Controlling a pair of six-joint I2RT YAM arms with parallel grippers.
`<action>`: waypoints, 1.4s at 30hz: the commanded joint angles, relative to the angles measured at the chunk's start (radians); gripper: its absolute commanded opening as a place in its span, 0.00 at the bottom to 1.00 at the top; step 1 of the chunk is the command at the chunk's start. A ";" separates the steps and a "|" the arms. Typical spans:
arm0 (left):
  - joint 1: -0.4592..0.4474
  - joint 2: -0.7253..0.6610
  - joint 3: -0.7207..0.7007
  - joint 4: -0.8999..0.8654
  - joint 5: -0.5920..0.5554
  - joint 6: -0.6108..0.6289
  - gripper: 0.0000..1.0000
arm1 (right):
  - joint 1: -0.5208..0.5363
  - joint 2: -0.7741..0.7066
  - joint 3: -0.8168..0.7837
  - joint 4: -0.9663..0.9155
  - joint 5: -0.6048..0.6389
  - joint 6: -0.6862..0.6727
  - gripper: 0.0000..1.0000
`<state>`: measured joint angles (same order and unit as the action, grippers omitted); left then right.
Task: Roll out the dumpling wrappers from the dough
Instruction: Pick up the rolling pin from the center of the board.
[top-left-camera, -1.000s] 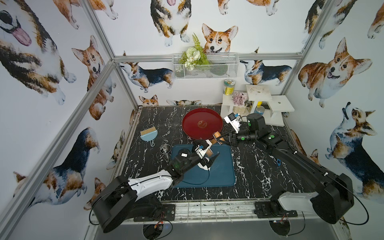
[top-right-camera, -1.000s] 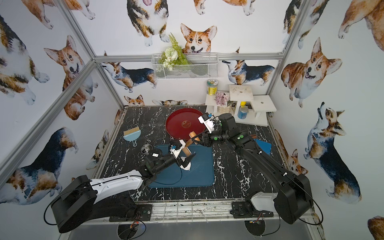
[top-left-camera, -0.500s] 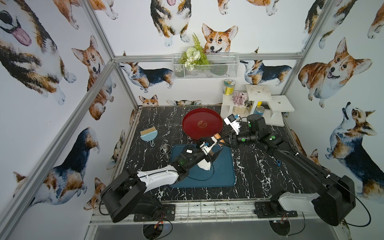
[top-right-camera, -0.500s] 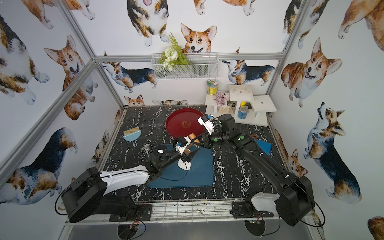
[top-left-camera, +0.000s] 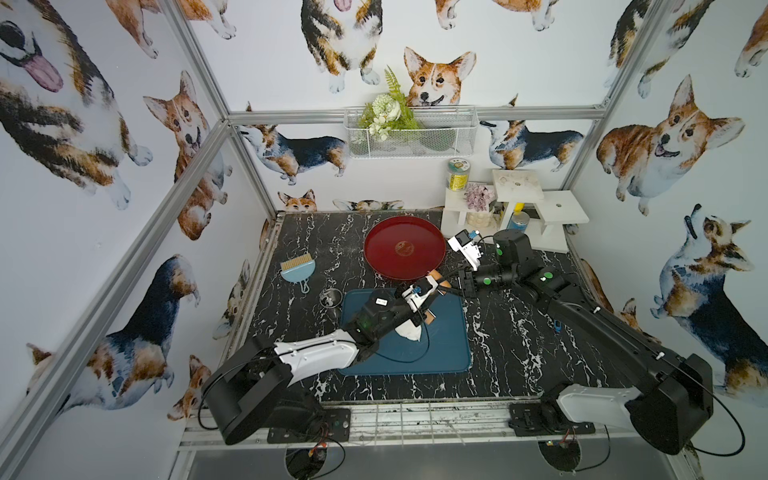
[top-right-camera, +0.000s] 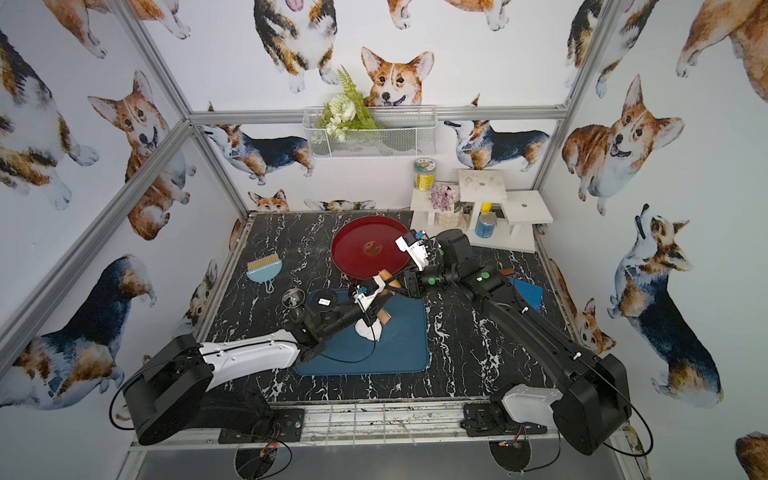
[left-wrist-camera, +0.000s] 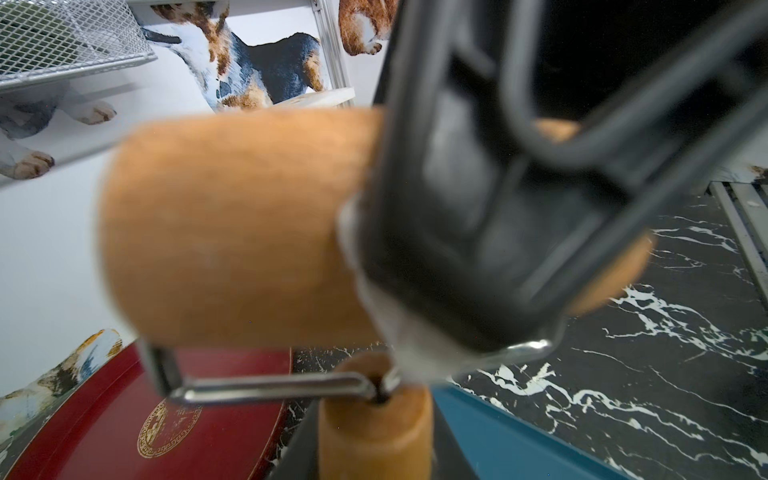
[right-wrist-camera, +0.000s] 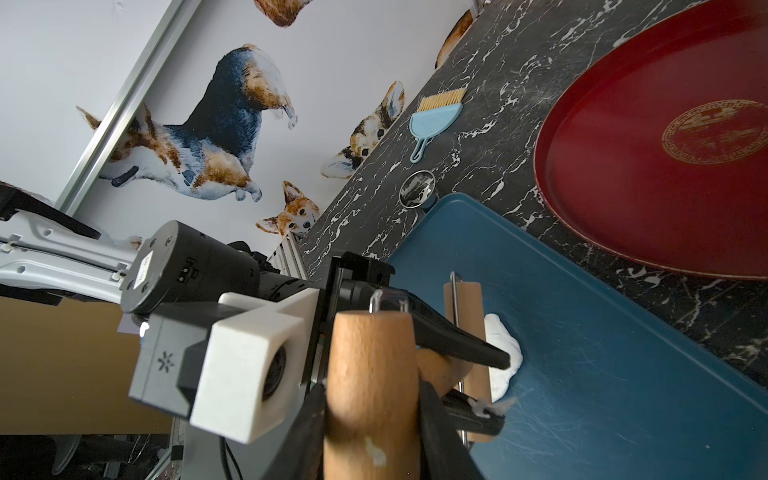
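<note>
So the black marble table (top-left-camera: 519, 353) is filling the middle of both top views, with both arms reaching in from the bottom edge toward the centre. The big red plate (top-left-camera: 382, 257) is sitting just above centre. Right below it the blue tray (top-left-camera: 440, 353) is lying flat, close to the plate.

The wooden roller (right-wrist-camera: 370, 357) is hanging over the tray with two grippers on it at once. The right gripper (right-wrist-camera: 372, 399) is coming in from the right of the top views and clamping the fat end of the handle between its fingers. The left gripper (right-wrist-camera: 498, 390) is reaching up from the lower left, its fingers (right-wrist-camera: 457, 340) sitting either side of the thick handle, snug against it. Honestly I can't tell whether it's squeezing or just hugging it. The left wrist view is only giving blurry wood and one black finger.

The roller's barrel (right-wrist-camera: 467, 316) is down at the dough (top-left-camera: 409, 330) and looks to be touching its edge. The dough is a soft white lump lying on the tray near its upper middle, half hidden under the barrel and the left gripper.

Toward the left of the table a little blue dustpan (top-left-camera: 297, 268) with a brush is lying, and a small metal ring (top-left-camera: 330, 297) is sitting just off the tray's upper left corner.
</note>
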<state>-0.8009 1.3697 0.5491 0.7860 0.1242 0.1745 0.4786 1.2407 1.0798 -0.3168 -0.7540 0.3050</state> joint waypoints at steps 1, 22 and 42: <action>0.002 -0.023 -0.007 -0.023 0.006 -0.028 0.11 | -0.002 0.003 0.017 0.015 0.110 0.007 0.00; 0.002 -0.037 0.007 -0.123 0.037 -0.078 0.18 | -0.001 -0.058 0.015 0.011 0.175 0.045 0.00; -0.007 -0.066 0.027 -0.232 0.023 -0.097 0.00 | 0.000 -0.045 0.020 -0.023 0.249 0.044 0.46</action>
<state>-0.8043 1.3033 0.5674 0.5751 0.1413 0.0853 0.4778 1.2022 1.0935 -0.3702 -0.5217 0.3531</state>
